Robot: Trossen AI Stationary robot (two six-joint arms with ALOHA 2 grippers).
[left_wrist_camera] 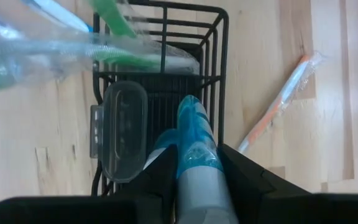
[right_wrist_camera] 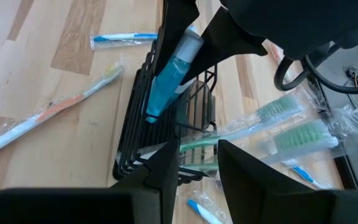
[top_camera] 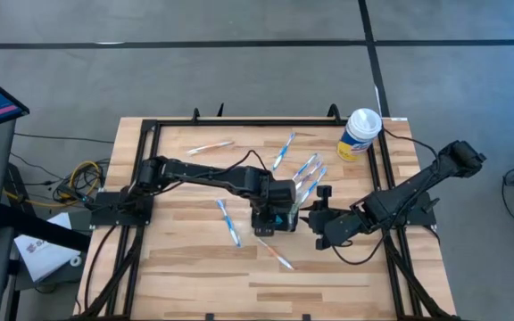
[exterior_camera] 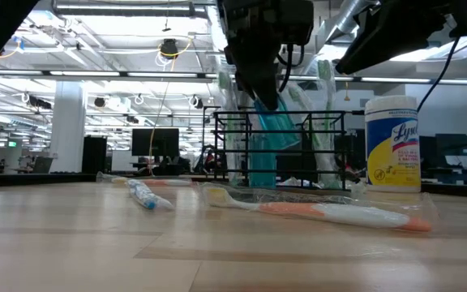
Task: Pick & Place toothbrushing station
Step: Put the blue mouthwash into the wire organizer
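The left end effector (right_wrist_camera: 194,34), clamped on a blue bottle (left_wrist_camera: 194,134), is lowering it into the black wire toothbrushing station (top_camera: 279,214) mid-tabletop, apparently the insertion step; the next move calls for release, while the right end effector (right_wrist_camera: 197,163) waits beside, holding nothing, fingers parted.

surface (top_camera: 186,267): pale wood planks, smooth, low sheen, visible grain
toothbrushing station (left_wrist_camera: 166,74): thin black wire, looks like coated metal, matt
blue toothbrush (left_wrist_camera: 194,134): glossy translucent plastic handle inside a clear wrapper
orange toothbrush (exterior_camera: 323,212): plastic, sealed in crinkled clear film that catches the light
canister (top_camera: 360,134): smooth white plastic with a glossy printed label
left claw (left_wrist_camera: 194,180): matt black fingers, plastic-looking
frame (top_camera: 239,123): black metal rails, dull finish
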